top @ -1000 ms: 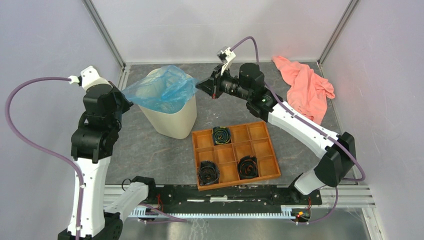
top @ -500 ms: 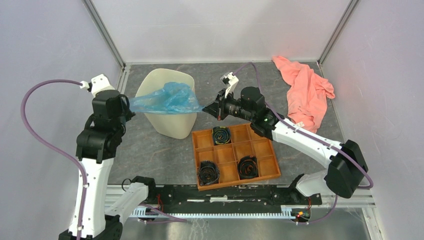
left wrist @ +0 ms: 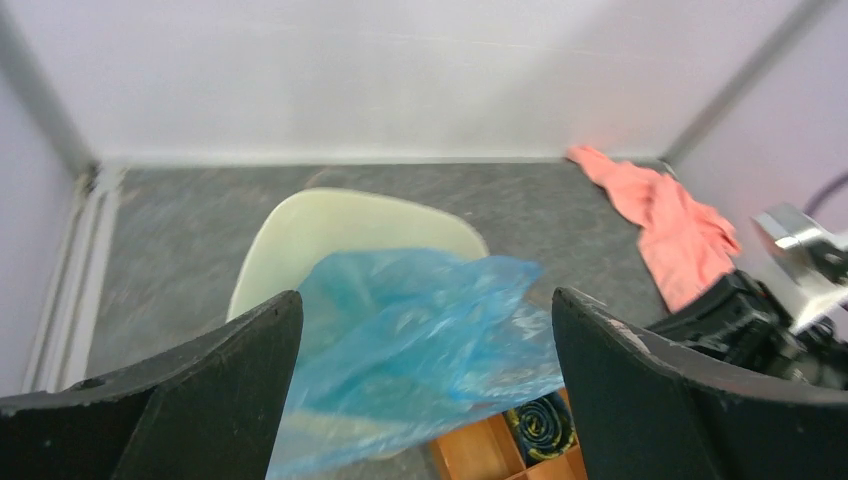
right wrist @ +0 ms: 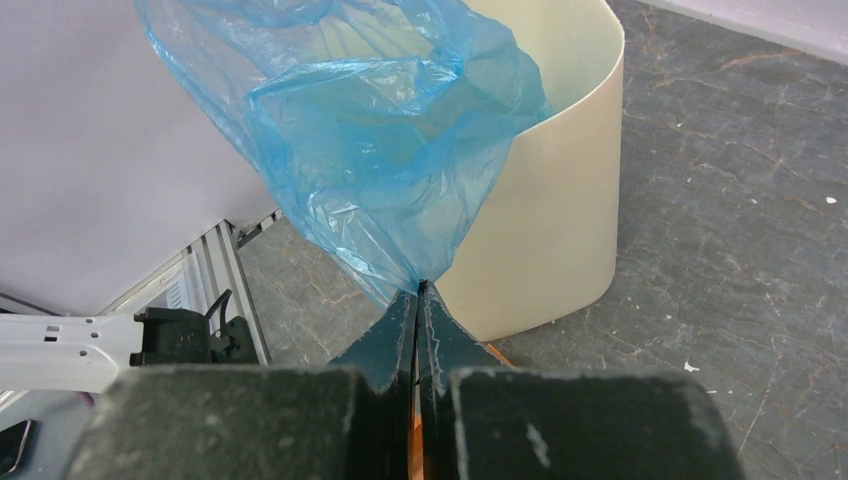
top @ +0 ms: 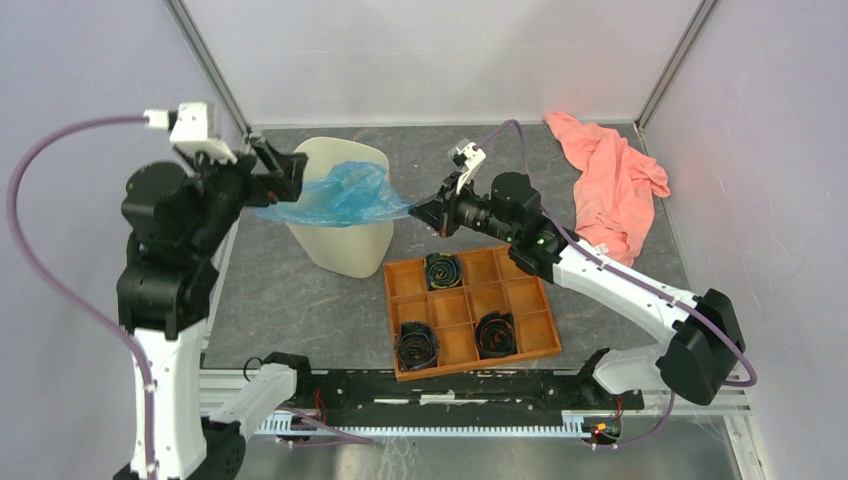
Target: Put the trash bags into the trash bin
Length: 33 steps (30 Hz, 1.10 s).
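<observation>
The light-blue trash bag (top: pixel 340 197) is stretched across the mouth of the cream trash bin (top: pixel 345 245), most of it over the opening. My right gripper (top: pixel 415 208) is shut on the bag's right corner, just right of the bin; in the right wrist view the film (right wrist: pixel 370 130) fans out from the closed tips (right wrist: pixel 418 290) towards the bin (right wrist: pixel 560 200). My left gripper (top: pixel 281 173) stands wide open above the bin's left rim. In the left wrist view the bag (left wrist: pixel 420 330) lies loose below and between its spread fingers (left wrist: pixel 200 390), touching neither.
An orange compartment tray (top: pixel 525 300) holding three black coiled rolls (top: pixel 442 270) lies right in front of the bin, under the right arm. A salmon-pink cloth (top: pixel 610 180) sits at the back right. White walls close in the back and both sides.
My left gripper has opened, let go of the bag's left end and lifted above the rim. The right gripper pulled its corner nearer, so the bag has drawn into a narrower band.
</observation>
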Each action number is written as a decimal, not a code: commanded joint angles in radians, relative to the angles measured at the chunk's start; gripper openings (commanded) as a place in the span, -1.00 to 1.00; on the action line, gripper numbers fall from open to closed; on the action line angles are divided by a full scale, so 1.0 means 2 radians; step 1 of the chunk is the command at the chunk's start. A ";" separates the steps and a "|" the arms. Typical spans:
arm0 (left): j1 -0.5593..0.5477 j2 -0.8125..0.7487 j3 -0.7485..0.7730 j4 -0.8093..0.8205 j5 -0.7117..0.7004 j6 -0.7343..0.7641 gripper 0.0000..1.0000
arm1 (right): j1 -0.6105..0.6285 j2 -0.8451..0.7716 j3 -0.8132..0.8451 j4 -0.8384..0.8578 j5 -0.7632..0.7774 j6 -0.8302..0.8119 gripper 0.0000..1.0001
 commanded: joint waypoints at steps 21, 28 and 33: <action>-0.014 0.136 -0.049 0.018 -0.024 0.009 -0.09 | -0.018 0.007 0.011 0.052 -0.032 0.024 -0.99; -0.004 0.109 -0.072 0.059 -0.238 -0.063 -0.84 | -0.017 -0.003 0.001 0.054 -0.009 0.027 -0.99; 0.017 0.106 -0.094 0.052 -0.312 -0.072 -0.93 | -0.020 0.013 0.003 0.045 -0.006 0.009 -0.98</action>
